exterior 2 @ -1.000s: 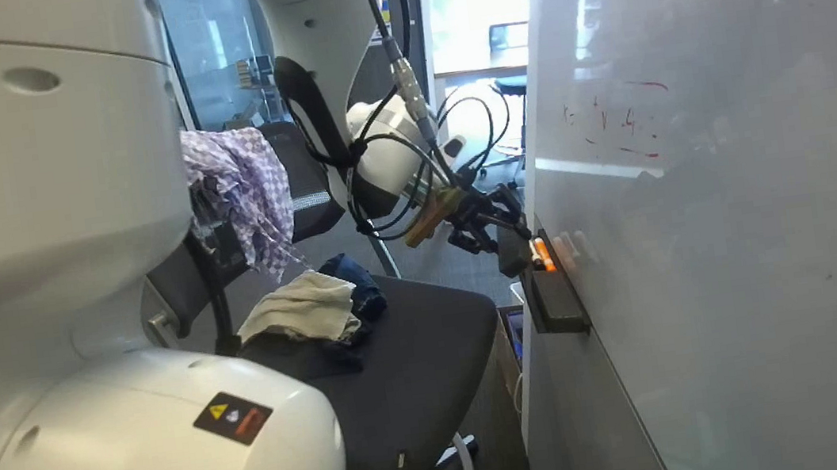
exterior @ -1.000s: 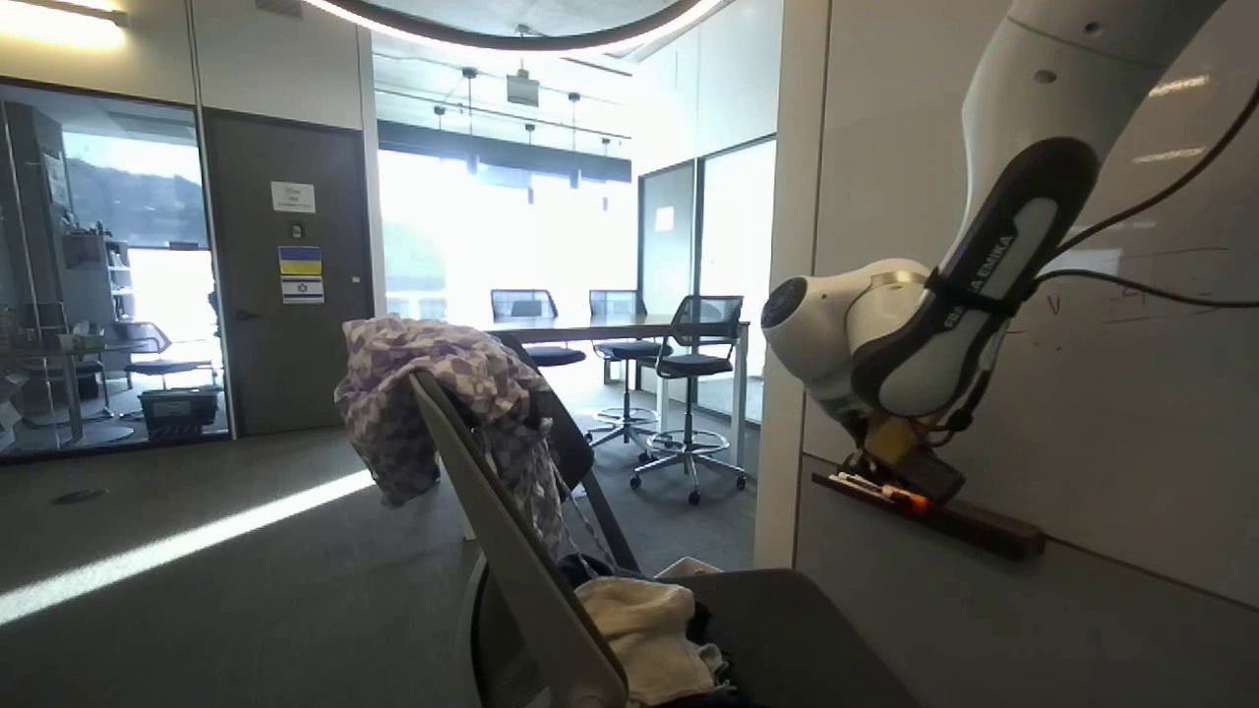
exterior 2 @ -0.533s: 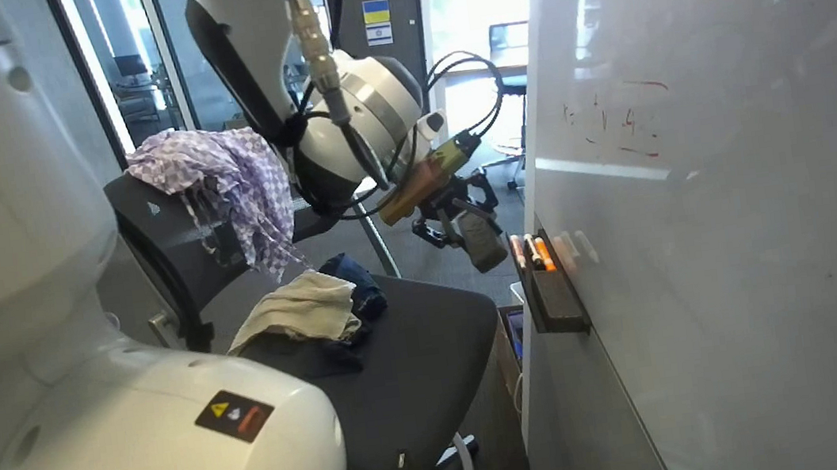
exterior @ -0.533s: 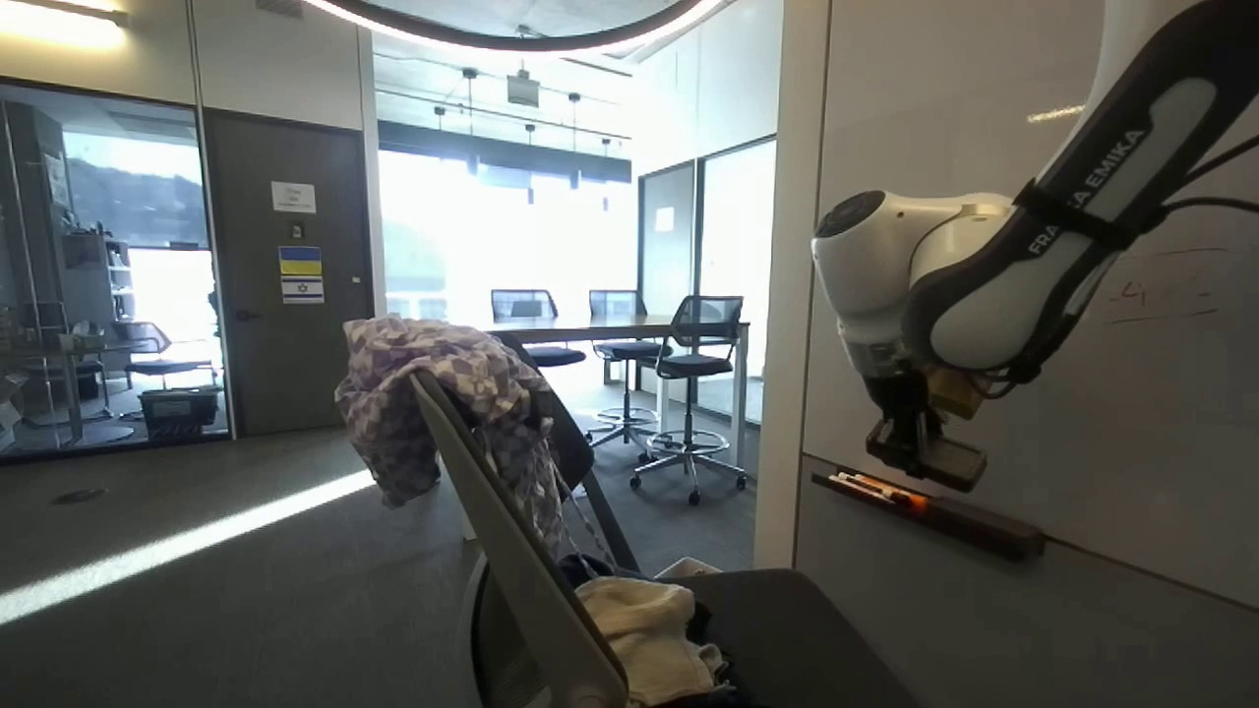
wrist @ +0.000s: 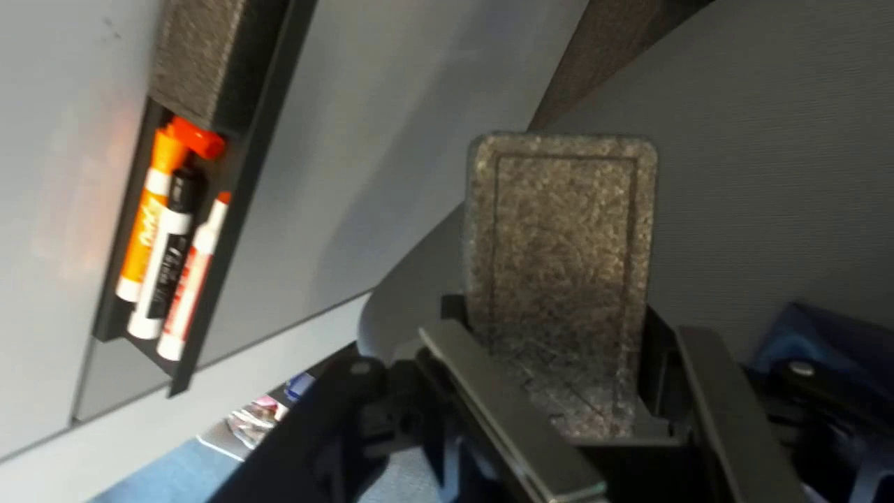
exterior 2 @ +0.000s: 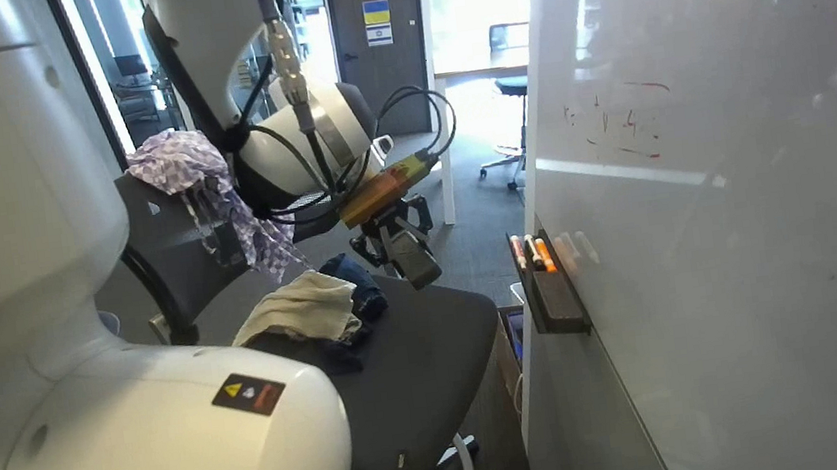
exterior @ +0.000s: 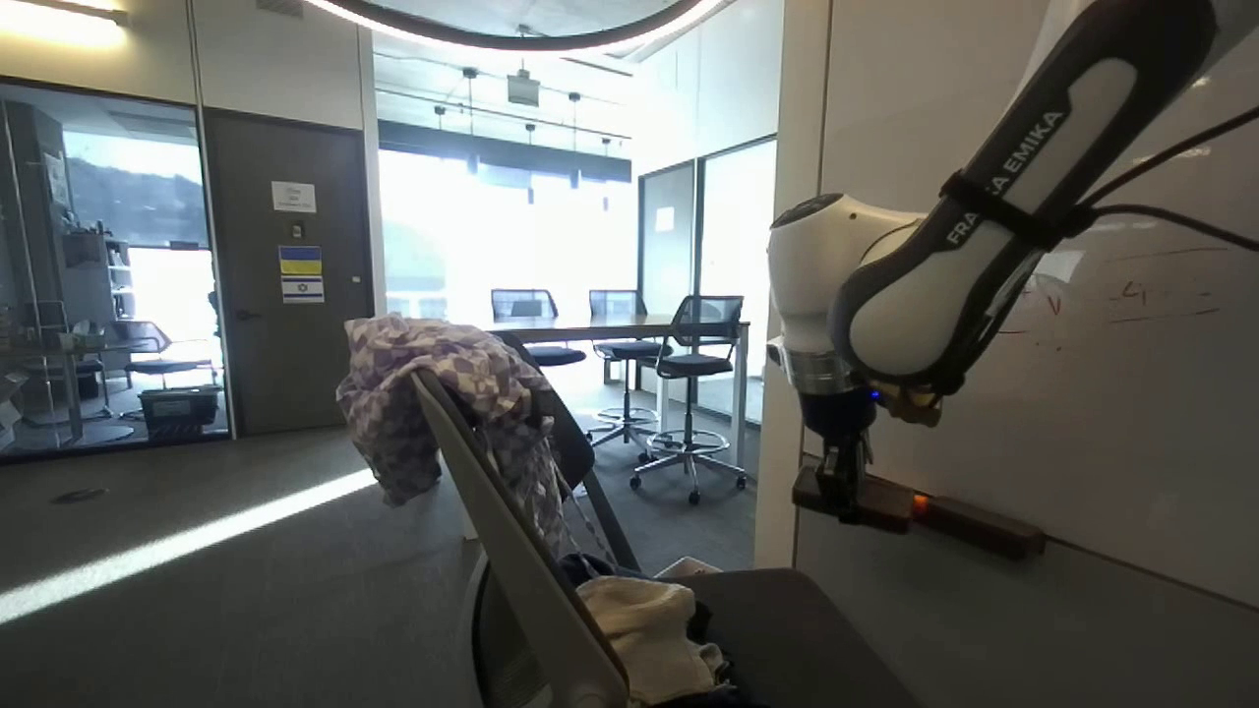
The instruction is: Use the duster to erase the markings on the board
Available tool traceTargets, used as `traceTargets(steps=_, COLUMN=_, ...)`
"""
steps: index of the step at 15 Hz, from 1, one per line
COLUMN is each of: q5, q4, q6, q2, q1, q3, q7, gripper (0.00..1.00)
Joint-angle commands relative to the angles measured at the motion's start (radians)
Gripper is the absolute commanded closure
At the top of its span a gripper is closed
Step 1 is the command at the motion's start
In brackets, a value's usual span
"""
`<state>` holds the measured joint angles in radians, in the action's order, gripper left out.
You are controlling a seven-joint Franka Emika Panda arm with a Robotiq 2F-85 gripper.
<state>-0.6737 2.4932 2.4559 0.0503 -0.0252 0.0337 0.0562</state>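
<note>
Shifted leftward in both exterior views since the earlier frame, the duster (wrist: 562, 230) is held pinched in the gripper (wrist: 555, 335) just right of centre in the wrist view, apart from the board (exterior 2: 770, 240), on which reddish markings (exterior 2: 629, 123) are seen at the upper right of an exterior view.

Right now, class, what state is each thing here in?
Duster: held clear of the board
Tool: closed on the duster
Markings: not fully erased
Orange marker: capped
Black marker: capped
Red marker: uncapped
Red cap: lying loose
Second duster: on the ledge
Grey door: shut
Ring light: lit
Patterned cloth: draped
Beige cloth: crumpled
</note>
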Motion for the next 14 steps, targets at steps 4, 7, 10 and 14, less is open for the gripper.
traceTargets(steps=4, q5=0.157, q4=-0.064, q6=0.165, q2=-0.223, q1=0.003, q3=-0.017, q7=0.318, gripper=0.69)
traceTargets(steps=7, q5=0.225, q4=-0.106, q6=0.189, q2=-0.315, q1=-0.007, q3=-0.032, q7=0.414, gripper=0.69)
traceTargets(steps=10, q5=0.290, q4=-0.145, q6=0.157, q2=-0.365, q1=-0.024, q3=-0.056, q7=0.499, gripper=0.44)
traceTargets(steps=14, q5=0.464, q4=-0.142, q6=0.145, q2=-0.354, q1=-0.100, q3=-0.130, q7=0.695, gripper=0.05)
